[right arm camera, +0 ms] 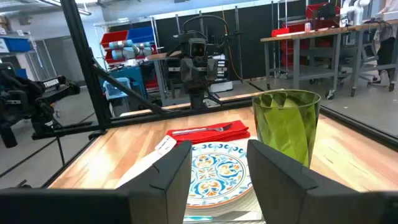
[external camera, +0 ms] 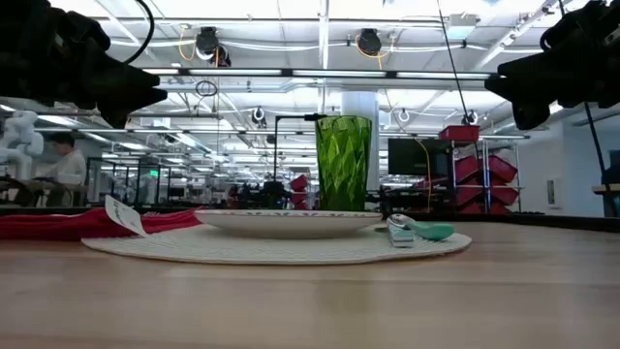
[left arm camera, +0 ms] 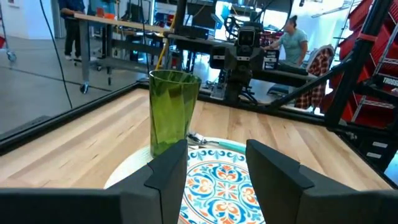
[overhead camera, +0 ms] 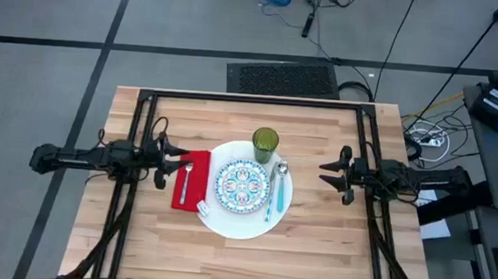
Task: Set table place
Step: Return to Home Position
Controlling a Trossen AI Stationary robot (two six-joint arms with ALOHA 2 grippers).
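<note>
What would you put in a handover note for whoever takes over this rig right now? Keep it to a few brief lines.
Left tool: open, empty, raised over the table, left side. Right tool: open, empty, raised over its right side.
Patterned plate sits on the white round placemat; green tumbler at its far side; teal-handled spoon right of the plate; fork lies on the red napkin, left.
Done: place looks set. Left: probably only parking both arms.

Bright even light, ceiling lights (external camera: 252, 8) overhead, soft shadows on table (overhead camera: 312, 249)
</note>
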